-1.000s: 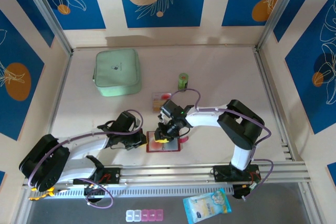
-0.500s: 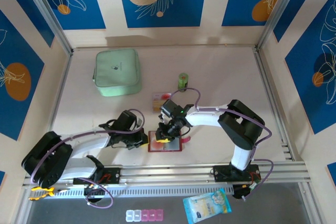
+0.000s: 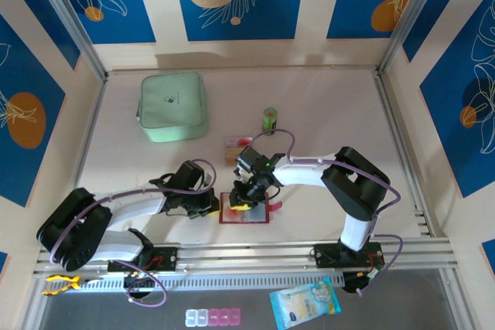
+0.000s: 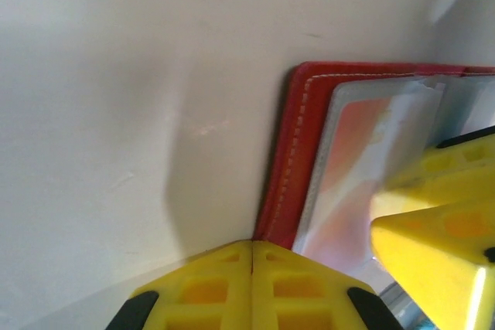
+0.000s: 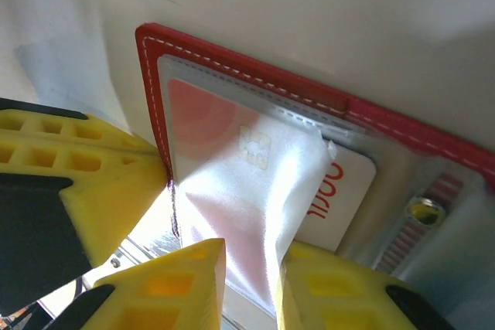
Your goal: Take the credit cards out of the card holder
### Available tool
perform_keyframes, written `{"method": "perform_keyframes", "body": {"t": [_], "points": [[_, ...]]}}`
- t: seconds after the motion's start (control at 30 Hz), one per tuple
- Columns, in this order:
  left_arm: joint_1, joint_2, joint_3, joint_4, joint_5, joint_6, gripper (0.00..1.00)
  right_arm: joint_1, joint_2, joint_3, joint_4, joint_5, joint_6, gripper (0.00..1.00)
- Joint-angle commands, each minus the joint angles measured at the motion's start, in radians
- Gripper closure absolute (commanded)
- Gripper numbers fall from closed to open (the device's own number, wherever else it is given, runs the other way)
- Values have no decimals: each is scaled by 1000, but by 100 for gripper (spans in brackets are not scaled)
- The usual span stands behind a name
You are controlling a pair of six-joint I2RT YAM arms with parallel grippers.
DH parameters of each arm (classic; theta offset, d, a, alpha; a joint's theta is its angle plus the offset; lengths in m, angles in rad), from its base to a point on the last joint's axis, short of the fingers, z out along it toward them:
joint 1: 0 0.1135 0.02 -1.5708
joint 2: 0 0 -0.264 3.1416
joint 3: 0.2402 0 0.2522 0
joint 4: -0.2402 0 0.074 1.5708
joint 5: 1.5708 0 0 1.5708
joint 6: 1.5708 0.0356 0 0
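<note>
The red card holder (image 3: 246, 214) lies open on the table near the front rail. My right gripper (image 3: 244, 197) is over it, and its jaws (image 5: 251, 280) are part open around a raised clear sleeve (image 5: 255, 214). Inside that sleeve is a reddish credit card with a chip (image 5: 220, 125). A white card with red lettering (image 5: 344, 191) lies lower in the holder (image 5: 232, 63). My left gripper (image 3: 210, 205) is shut, its tips (image 4: 252, 249) at the holder's left red edge (image 4: 290, 152). Another card (image 3: 237, 147) lies on the table behind the holder.
A mint-green zip case (image 3: 172, 106) sits at the back left and a small green bottle (image 3: 269, 119) stands behind the loose card. In front of the rail lie a pill box (image 3: 213, 316) and a blue packet (image 3: 305, 303).
My left arm has edged slightly to the right, and the holder has shifted a little with it. The right gripper stays part open around the sleeve.
</note>
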Motion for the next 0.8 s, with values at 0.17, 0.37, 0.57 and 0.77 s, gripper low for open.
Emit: {"method": "perform_keyframes", "body": {"t": [0.17, 0.37, 0.57, 0.77], "points": [[-4, -60, 58, -48, 8, 8, 97, 9, 3, 11, -41, 11, -7, 75], [-31, 31, 59, 21, 41, -1, 97, 9, 1, 8, -41, 13, -7, 75], [-36, 66, 55, -56, -19, 14, 98, 9, -4, 7, -46, 19, -6, 75], [-35, 72, 36, -117, -71, 38, 98, 10, -8, 8, -101, 61, -11, 73]]}}
